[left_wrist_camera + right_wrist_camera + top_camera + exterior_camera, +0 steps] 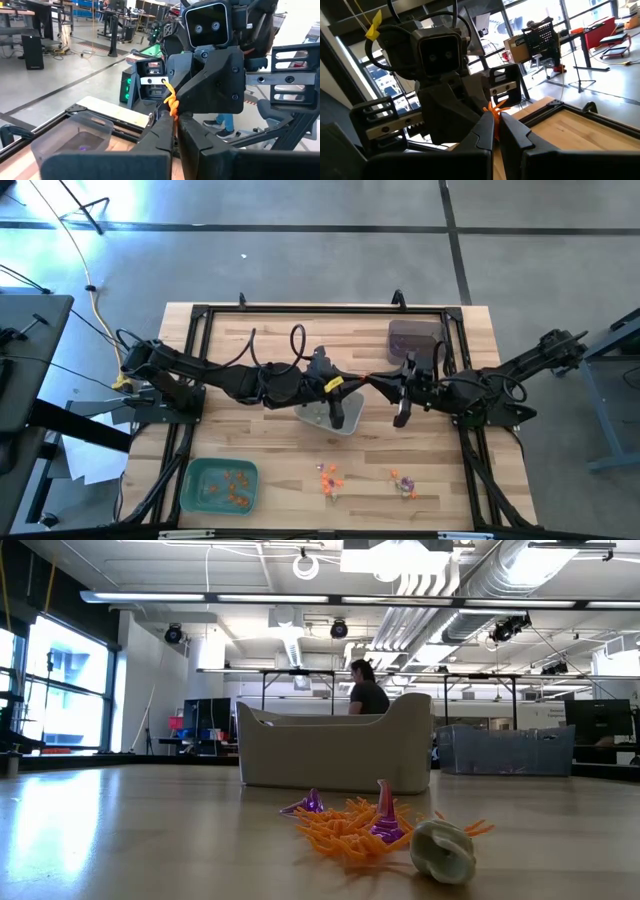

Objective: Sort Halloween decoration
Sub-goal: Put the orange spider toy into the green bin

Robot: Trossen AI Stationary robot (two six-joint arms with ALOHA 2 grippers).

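Both arms meet mid-air above grey tray [335, 420]. Left gripper [175, 125] and right gripper [496, 131] each pinched shut on same orange trinket [171, 102], fingertip to fingertip. More trinkets: orange pile in green tray [222, 485], loose orange and purple clusters [331, 477] on table [280, 350] to the right of green tray.

Risk: double grip. If either arm pulls away without other releasing, trinket tears or flicks off, missing grey tray.

Robotics lab (exposed ducts [520, 580]), workbenches [300, 675]
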